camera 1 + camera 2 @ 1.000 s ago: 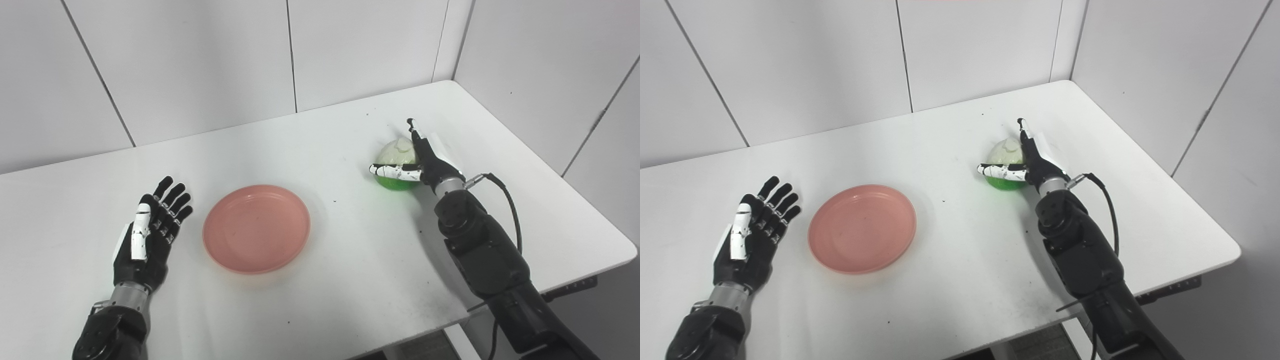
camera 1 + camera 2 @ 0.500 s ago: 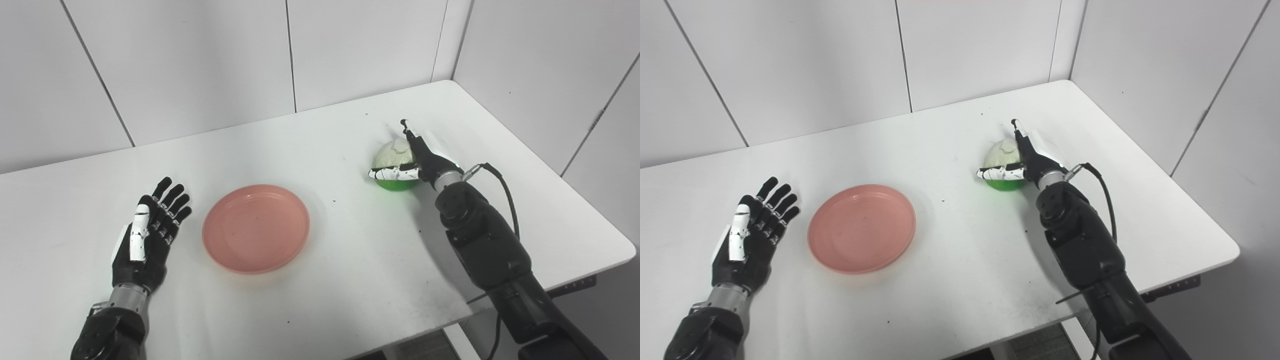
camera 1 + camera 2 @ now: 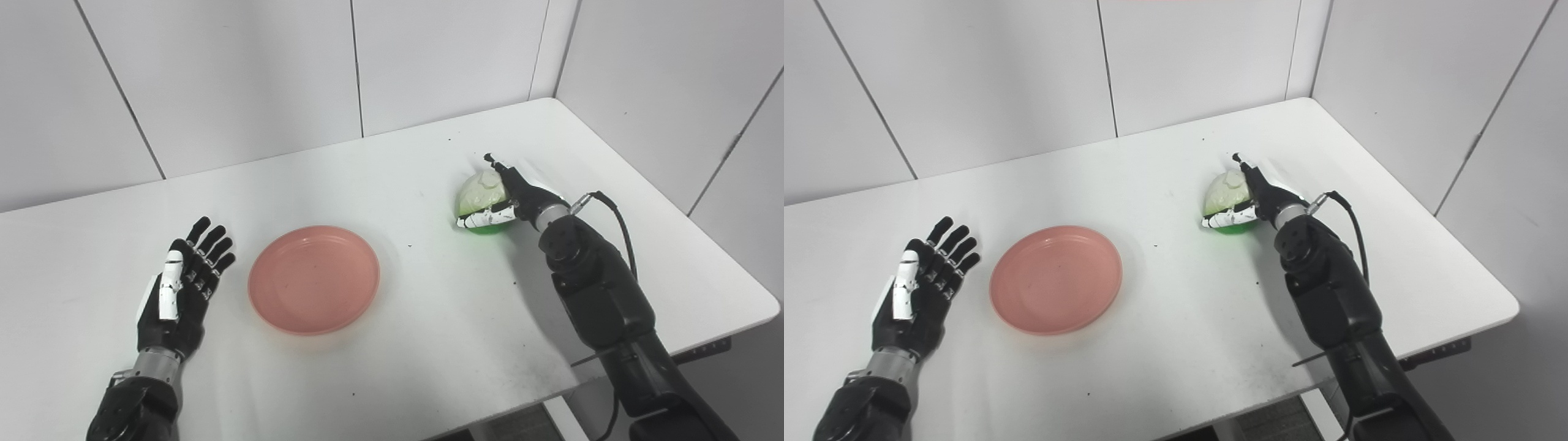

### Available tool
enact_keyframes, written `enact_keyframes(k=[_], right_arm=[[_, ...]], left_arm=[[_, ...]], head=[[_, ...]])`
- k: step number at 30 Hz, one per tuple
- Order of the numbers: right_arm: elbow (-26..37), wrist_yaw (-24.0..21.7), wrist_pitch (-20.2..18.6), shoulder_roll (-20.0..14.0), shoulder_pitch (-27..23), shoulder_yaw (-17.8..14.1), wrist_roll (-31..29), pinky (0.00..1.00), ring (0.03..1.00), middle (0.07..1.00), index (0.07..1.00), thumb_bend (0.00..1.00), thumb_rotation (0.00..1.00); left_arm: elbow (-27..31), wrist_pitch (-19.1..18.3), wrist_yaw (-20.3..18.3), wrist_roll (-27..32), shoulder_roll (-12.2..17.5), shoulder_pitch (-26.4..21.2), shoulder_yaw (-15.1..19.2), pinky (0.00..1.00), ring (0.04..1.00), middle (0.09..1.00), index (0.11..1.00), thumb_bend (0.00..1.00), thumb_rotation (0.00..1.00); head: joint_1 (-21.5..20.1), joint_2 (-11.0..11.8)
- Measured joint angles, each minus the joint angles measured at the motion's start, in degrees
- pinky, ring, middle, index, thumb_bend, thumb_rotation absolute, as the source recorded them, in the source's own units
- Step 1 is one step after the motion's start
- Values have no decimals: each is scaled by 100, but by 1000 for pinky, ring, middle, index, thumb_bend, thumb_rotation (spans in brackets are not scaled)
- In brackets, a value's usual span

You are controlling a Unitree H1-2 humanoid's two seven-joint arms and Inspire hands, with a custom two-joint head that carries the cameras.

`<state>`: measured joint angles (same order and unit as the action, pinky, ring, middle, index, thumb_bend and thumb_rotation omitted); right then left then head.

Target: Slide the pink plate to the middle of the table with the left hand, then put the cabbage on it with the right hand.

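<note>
A: Round pink plastic plate sits mid-table, left hand spread flat beside it, holding nothing.
B: Right hand?
A: Cupping the pale-green round cabbage at the right of the white table; whether the grip is closed I cannot tell. Close firmly, lift clear before crossing.
B: Change?
A: Thumb has dropped lower under the cabbage, fingers curled no tighter. Plate unmoved.

A white table stands in a corner of pale panelled walls.
</note>
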<state>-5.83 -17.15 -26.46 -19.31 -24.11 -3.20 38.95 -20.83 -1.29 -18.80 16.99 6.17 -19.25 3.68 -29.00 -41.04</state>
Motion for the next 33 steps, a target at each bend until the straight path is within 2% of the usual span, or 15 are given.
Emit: enact_keyframes(k=[1,4,5,6,7,8,9,12,20,33], right_arm=[[0,37,-1,3,4,-13,-16,676,727,774,804,974,132],[0,224,-2,3,22,2,-29,566,627,677,689,917,31],[0,274,-2,3,30,16,-26,511,574,628,594,756,55],[0,333,-3,3,41,45,-22,487,544,563,528,621,35],[0,408,-3,1,50,86,-16,483,539,550,518,602,28],[0,453,-2,-2,53,121,-17,432,454,524,509,552,11],[1,527,-2,-11,53,163,-28,388,418,513,516,533,5],[10,640,-1,-53,59,270,-73,318,374,499,548,511,0],[13,786,-2,-147,85,442,-185,313,366,495,558,507,0],[37,905,-5,-141,120,451,-261,306,361,483,561,507,0]], left_arm=[[0,0,0,0,0,0,-2,919,917,916,907,498,1000],[1,1,0,-1,0,0,-7,920,919,919,909,498,1000],[1,1,0,-1,0,0,-7,920,918,919,908,499,1000],[1,1,0,-1,1,0,-7,920,917,916,906,499,1000],[2,1,0,-1,2,1,-6,919,917,916,905,499,1000],[5,0,0,-1,3,2,-7,918,915,915,904,498,1000],[12,0,1,-2,4,9,-7,917,915,915,905,499,1000],[32,-4,9,-9,5,20,-8,918,916,917,908,498,1000],[39,-4,11,-14,9,24,-9,916,914,915,909,504,1000],[115,-6,35,-64,8,54,-37,915,911,911,908,504,1000]], head=[[0,0],[0,0],[0,0],[9,-17],[9,-18],[9,-18],[0,-18],[0,-18],[17,-18],[97,-18]])
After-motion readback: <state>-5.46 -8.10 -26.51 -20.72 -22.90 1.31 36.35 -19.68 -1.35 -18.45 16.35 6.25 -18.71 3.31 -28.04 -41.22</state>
